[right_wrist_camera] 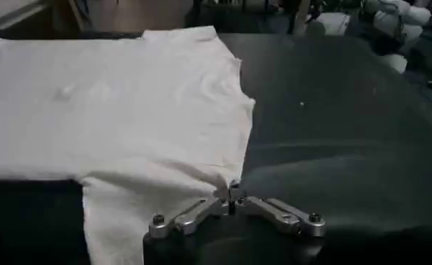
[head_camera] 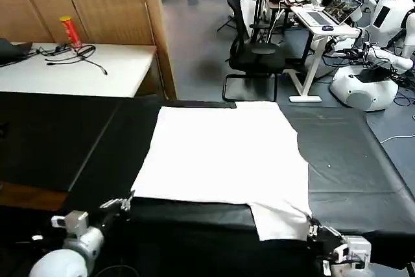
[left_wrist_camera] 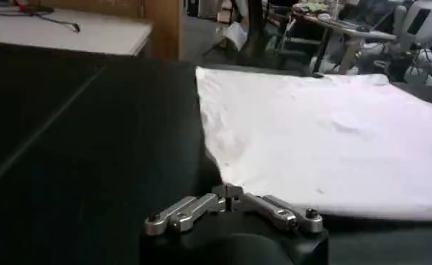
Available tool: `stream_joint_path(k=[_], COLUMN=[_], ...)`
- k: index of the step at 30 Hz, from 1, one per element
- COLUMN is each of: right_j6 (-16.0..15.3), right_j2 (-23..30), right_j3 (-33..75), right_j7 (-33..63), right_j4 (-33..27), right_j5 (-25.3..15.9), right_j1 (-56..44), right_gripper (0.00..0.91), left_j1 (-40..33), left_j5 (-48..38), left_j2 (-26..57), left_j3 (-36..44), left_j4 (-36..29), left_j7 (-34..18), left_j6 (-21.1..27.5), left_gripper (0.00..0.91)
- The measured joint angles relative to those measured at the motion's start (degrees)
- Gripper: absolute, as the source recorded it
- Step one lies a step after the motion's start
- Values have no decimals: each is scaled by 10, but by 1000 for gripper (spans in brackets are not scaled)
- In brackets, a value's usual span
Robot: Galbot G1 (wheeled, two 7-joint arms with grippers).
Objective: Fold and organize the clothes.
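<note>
A white T-shirt (head_camera: 224, 160) is laid flat on the black tablecloth (head_camera: 350, 160) that covers the tabletop. Its plain side is up, and no print can be seen. No fold looks to have been made yet: the near edge is a straight line, and one sleeve hangs out past it at the near right corner.

The left gripper (head_camera: 123, 204) is placed at the shirt's near left corner. In the left wrist view its fingertips (left_wrist_camera: 227, 193) are pressed together right at the cloth's edge, but it cannot be told if any cloth is pinched.

The right gripper (head_camera: 316, 231) is placed at the shirt's near right corner, by the sleeve. In the right wrist view its fingertips (right_wrist_camera: 232, 193) are closed on the edge of the shirt, so the shirt seems to be grasped there.

The task looks only partly done. The shirt is spread out and not yet folded. Folds are needed, and then the shirt has to be set down tidy.
</note>
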Motion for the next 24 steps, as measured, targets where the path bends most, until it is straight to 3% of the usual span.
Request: stream_joint_path(k=[5, 10, 15, 24], right_j6=[2, 82, 126, 141], right_j2=[-11, -31, -50, -71], right_j3=[6, 6, -6, -53], right_j7=[-33, -49, -58, -45], right_j4=[-10, -64, -120, -222], right_j5=[12, 27, 36, 23], right_j1=[19, 77, 148, 288], right_gripper=[10, 10, 10, 10], left_j1=[33, 28, -21, -132], left_j5=[9, 1, 7, 30], left_j2=[-10, -19, -38, -72], left_j3=[-16, -12, 6, 38], left_j4=[-15, -13, 15, 92], left_j7=[-2, -2, 9, 12], left_j6=[-9, -38, -69, -89], left_gripper=[0, 0, 0, 0])
